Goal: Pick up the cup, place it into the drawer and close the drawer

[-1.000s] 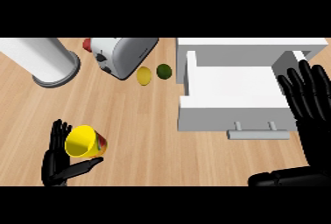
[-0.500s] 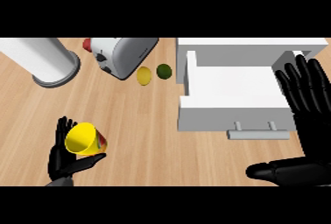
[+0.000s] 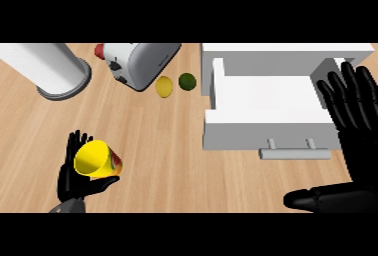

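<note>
Flanking toaster (image 3: 139, 62): cylinder (image 3: 53, 67), fruits (image 3: 174, 83)

1. One view only: the head view. It sits above the counter (image 3: 162, 130) and looks steeply down at its wooden top.
2. Forearms and hands enter from the lower edge, so the camera is on the robot's side, facing away from the body across the counter.
3. Not mirrored: left hand (image 3: 77, 175) shows at lower left, right hand (image 3: 354, 107) along the right edge.
4. Framing is fairly near: the white drawer (image 3: 266, 107) fills the upper right, while the toaster (image 3: 136, 62) and the white cylinder (image 3: 48, 67) are cut by the upper edge.
5. No second view, so no overlap to report.
</note>
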Action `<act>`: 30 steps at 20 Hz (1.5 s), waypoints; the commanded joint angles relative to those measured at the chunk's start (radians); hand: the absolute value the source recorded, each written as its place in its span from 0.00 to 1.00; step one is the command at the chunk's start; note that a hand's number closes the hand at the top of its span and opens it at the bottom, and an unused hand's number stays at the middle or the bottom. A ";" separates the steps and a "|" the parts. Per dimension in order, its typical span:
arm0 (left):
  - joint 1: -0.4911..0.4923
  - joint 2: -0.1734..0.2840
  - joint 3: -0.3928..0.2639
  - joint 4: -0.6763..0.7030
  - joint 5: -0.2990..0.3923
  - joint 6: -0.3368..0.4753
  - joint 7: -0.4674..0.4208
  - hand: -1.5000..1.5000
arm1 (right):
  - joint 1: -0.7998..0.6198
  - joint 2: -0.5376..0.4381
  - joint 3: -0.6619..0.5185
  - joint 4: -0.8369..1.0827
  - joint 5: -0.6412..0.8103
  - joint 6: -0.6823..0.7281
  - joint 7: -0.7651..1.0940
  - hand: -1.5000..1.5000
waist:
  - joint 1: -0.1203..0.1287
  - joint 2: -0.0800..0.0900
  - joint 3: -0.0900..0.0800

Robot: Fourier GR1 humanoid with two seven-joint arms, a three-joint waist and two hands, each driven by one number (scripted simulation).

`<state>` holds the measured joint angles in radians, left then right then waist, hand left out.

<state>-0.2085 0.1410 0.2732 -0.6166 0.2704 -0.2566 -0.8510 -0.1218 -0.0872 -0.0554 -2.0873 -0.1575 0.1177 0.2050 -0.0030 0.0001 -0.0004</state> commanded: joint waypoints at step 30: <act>-0.086 -0.058 -0.156 -0.306 -0.028 0.018 -0.006 1.00 | -0.015 -0.035 -0.065 0.024 -0.034 0.026 -0.005 0.00 | 0.009 -0.003 0.001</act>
<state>-0.2788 0.1132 0.1755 -0.8199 0.2635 -0.2405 -0.9044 -0.0862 -0.0910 -0.0689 -2.1037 -0.1630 0.1365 0.1918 0.0034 -0.0025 0.0005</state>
